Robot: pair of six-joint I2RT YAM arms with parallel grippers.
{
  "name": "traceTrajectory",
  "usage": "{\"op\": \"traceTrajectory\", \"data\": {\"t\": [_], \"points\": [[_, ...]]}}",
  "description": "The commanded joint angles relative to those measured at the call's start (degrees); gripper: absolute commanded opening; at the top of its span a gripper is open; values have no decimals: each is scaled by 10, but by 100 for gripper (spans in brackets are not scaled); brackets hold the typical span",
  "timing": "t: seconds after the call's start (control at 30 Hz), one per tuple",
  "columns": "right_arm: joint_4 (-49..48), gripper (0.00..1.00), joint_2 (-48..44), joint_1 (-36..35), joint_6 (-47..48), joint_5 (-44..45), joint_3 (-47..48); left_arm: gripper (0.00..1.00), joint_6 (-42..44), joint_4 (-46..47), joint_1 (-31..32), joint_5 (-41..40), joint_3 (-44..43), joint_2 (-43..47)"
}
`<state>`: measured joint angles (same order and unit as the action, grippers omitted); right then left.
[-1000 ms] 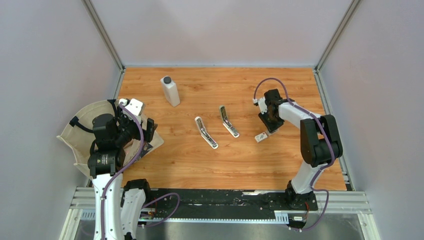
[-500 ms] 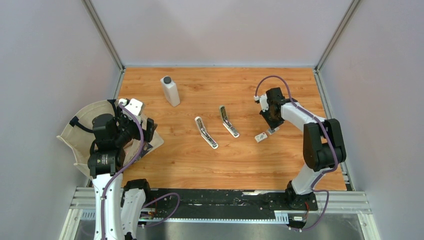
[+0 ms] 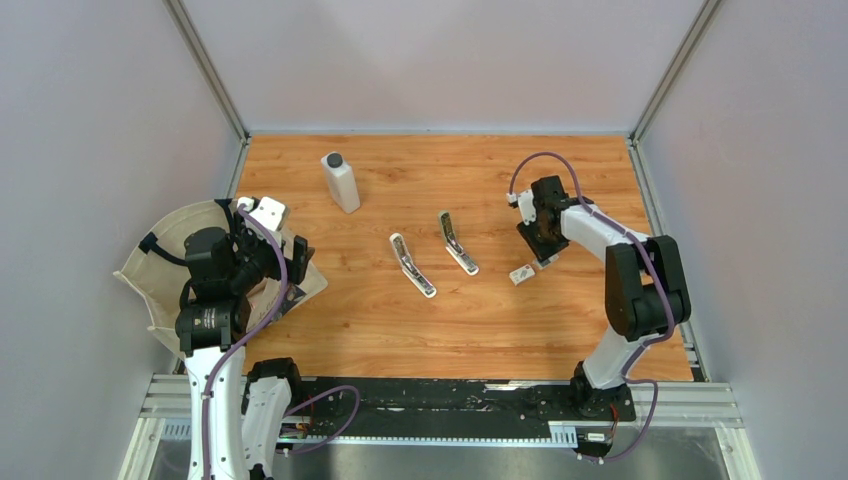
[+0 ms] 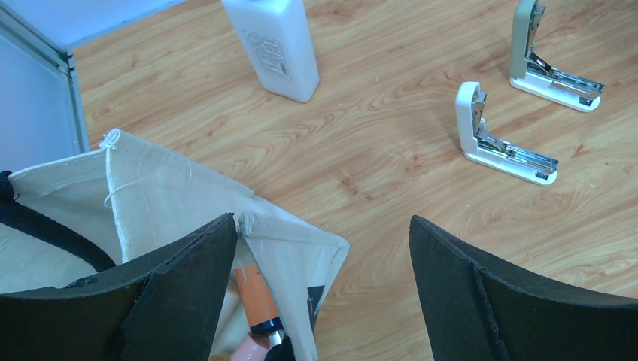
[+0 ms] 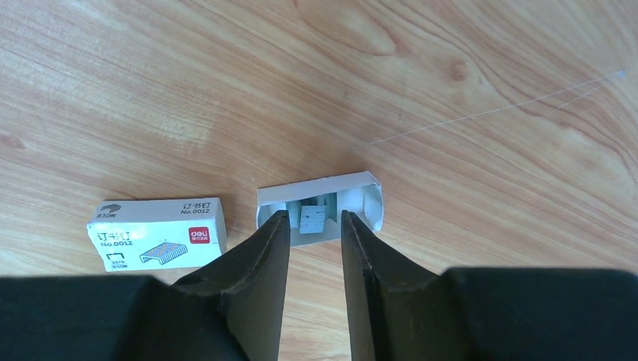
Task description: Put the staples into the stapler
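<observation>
Left gripper (image 4: 322, 233) has its jaws wide apart, holding nothing, parked over the canvas bag (image 4: 150, 195); no hazard unless it swings out toward the bottle (image 3: 341, 182). The white stapler (image 4: 498, 135) and green stapler (image 4: 548, 56) sit hinged open mid-table, well apart from the staples. The staple box (image 5: 156, 233) lies flat with its tray (image 5: 360, 199) just beside it and a staple strip (image 5: 314, 216) in the tray. Right gripper (image 5: 312, 219) straddles the strip, jaws slightly apart, no clamp visible. Risks: nothing pins the tray, so an off-centre close probably shoves or lifts the light cardboard instead of the strip. The strip is thin and slick and could snap or pop out under squeeze. A tilted grasp would likely miss the stapler's channel.
</observation>
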<state>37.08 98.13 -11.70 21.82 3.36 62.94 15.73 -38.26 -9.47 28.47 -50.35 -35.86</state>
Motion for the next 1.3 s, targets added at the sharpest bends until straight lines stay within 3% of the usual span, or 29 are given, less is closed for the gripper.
{"op": "traceTrajectory", "data": {"t": [0.0, 0.6, 1.27], "points": [[-4, 35, 16, -1, 3, -7, 4, 92, -17, -16, -6, 7, 9, -5], [-20, 34, 9, 6, 7, -25, 2, 92, -16, -16, -7, 8, 11, -2], [-32, 20, -28, 13, 8, -24, -9, 92, -16, -16, -10, 12, 14, -2]]}}
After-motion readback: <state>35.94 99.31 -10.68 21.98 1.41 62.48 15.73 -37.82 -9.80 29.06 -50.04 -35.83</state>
